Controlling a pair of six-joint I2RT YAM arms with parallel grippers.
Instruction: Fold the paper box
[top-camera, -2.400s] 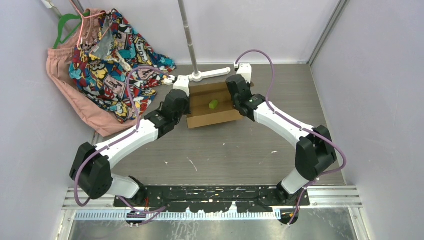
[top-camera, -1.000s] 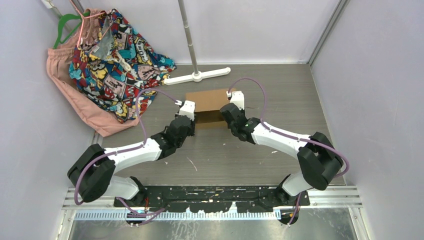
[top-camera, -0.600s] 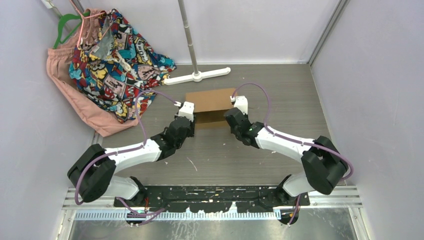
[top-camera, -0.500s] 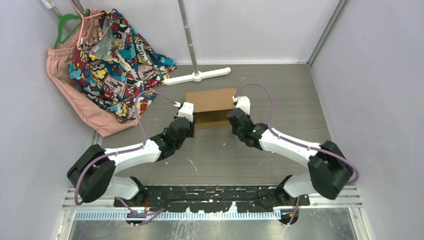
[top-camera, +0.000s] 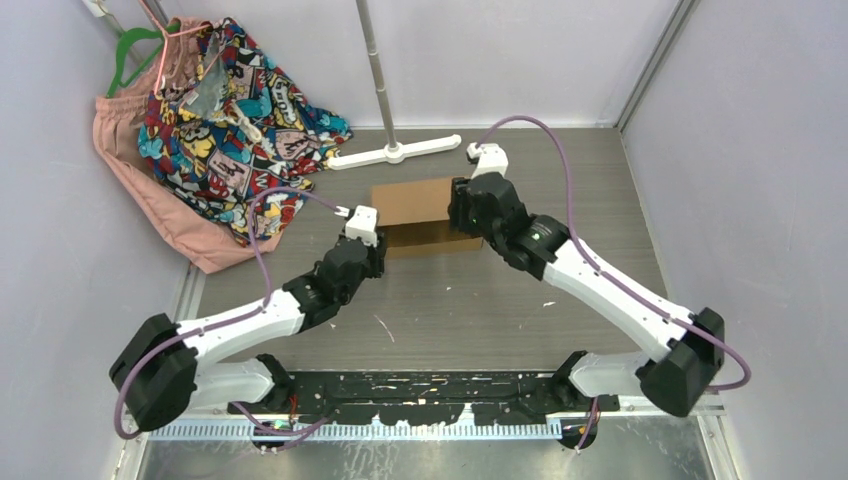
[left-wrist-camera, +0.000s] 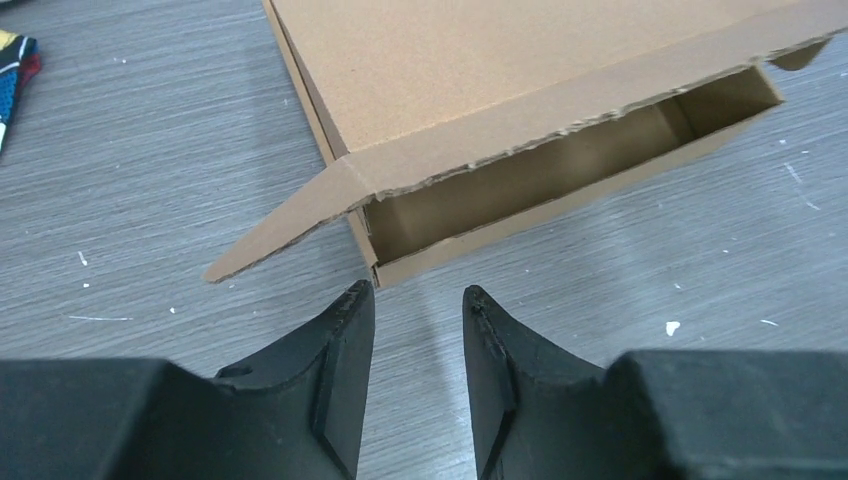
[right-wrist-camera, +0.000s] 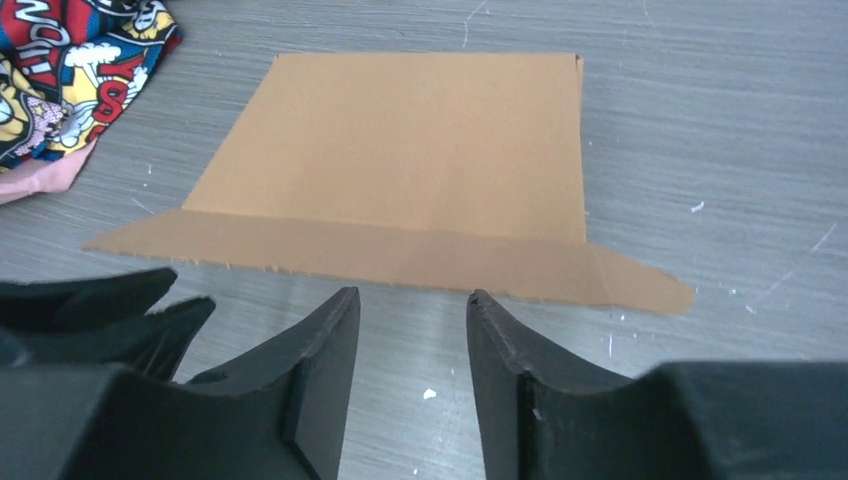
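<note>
The paper box (top-camera: 420, 205) is plain brown cardboard and lies at the table's far middle. Its lid is folded down over it. In the left wrist view the box (left-wrist-camera: 520, 90) has an open gap along its front, and a side tab (left-wrist-camera: 275, 240) sticks out at the left. In the right wrist view the lid (right-wrist-camera: 410, 140) ends in a front flap (right-wrist-camera: 390, 255) with a rounded tab (right-wrist-camera: 650, 285). My left gripper (top-camera: 377, 258) (left-wrist-camera: 415, 295) is open and empty, just short of the box's near left corner. My right gripper (top-camera: 463, 208) (right-wrist-camera: 412, 297) is open and empty, raised above the box's right end.
A heap of patterned and pink clothes (top-camera: 220, 110) with a green hanger lies at the far left. A metal pole on a white base (top-camera: 395, 152) stands just behind the box. Walls close in on both sides.
The lid has been folded over the box, hiding the green item inside. Both grippers let go of the front corners. The right arm rose above the right end; the left drew back slightly.
</note>
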